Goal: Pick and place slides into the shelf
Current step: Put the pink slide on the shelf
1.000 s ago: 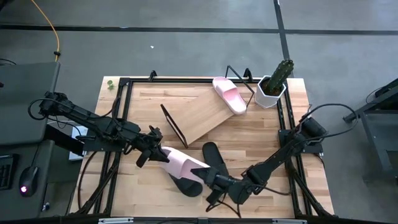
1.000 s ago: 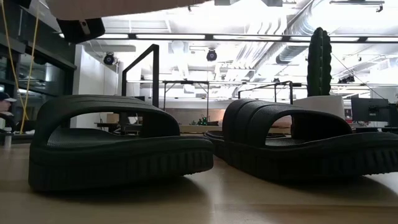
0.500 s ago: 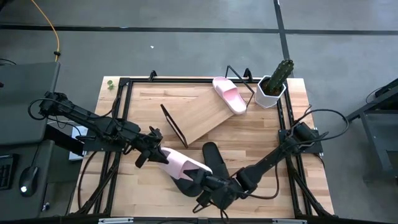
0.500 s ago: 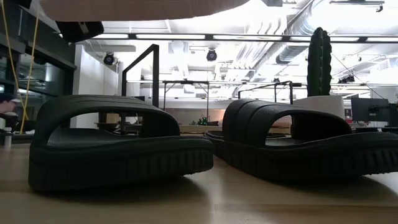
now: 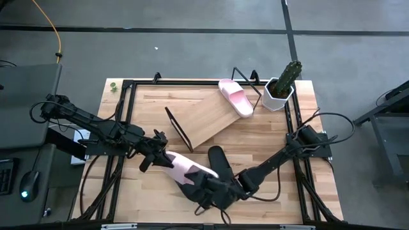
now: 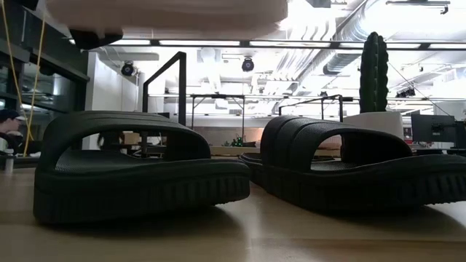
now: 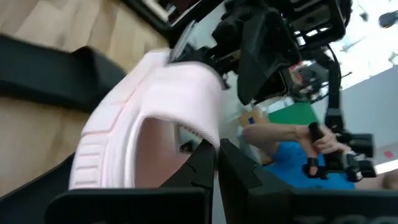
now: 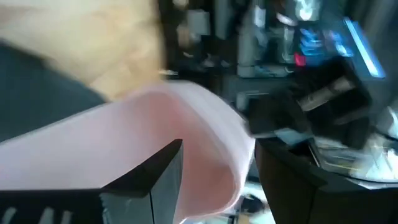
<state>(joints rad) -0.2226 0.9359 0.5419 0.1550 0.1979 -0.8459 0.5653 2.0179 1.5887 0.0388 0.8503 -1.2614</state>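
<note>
A pale pink slide [image 5: 187, 167] hangs above the table's near middle, with my left gripper [image 5: 163, 159] shut on its left end. My right gripper [image 5: 206, 186] is open at the slide's other end; its fingers [image 8: 163, 174] stand on either side of that end [image 8: 205, 124], and I cannot tell whether they touch it. Two black slides [image 6: 138, 167] [image 6: 349, 171] rest on their soles on the table below. A second pink slide [image 5: 236, 98] lies at the far right end of the slanted shelf [image 5: 208, 121]. My left gripper pinches the pink slide between its two fingers at the strap's edge [image 7: 206, 138], at the slide's left end. The fingers come nearly level from the table's left. The slide is lifted clear, its sole [image 6: 160, 11] showing above the black slides.
A cactus in a white pot [image 5: 280, 89] stands at the far right corner, beside the shelf. A black frame [image 5: 128, 128] runs along the table's edges. A person in blue shows beyond the table [image 7: 292, 155].
My right gripper has moved toward the table's left, up to the free end of the held pink slide, and its open fingers now stand around that end. The left gripper and the black slides have kept still.
</note>
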